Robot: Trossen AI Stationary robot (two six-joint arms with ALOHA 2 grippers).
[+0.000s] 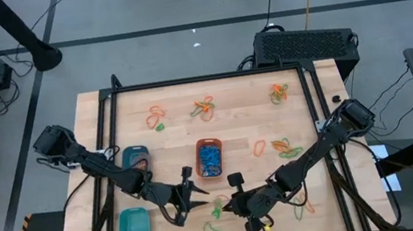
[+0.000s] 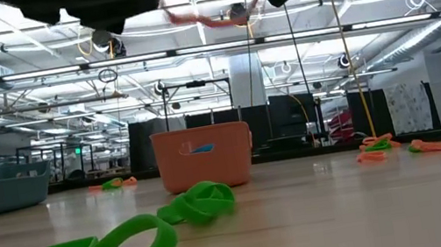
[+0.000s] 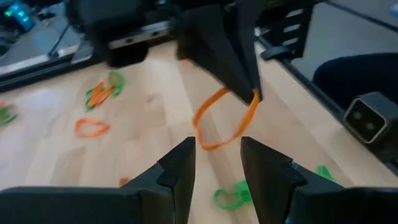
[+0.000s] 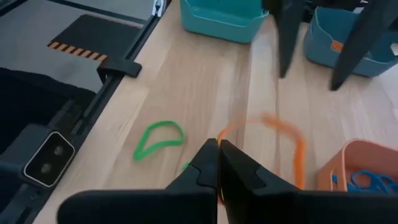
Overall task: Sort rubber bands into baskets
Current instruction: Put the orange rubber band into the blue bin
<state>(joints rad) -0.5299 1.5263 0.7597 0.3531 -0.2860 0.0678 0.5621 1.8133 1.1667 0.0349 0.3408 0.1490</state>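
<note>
My right gripper is shut on an orange rubber band and holds it up over the near middle of the table. My left gripper stands open just to its left, fingers pointing at the hanging loop without touching it. The orange basket, with blue bands inside, stands just beyond both grippers. The small rectangular blue-teal basket and the teal rectangular basket stand at the left. A green band lies flat on the table under the grippers. My right gripper pinches one spot of the orange band's loop between its two fingertips. The fingers come slanting down from the table's right side. The band hangs below them as an open loop, slack and clear of the table.
Loose orange and green bands lie in clumps along the far side, at the right and near the front edge. A black frame borders the wooden table.
</note>
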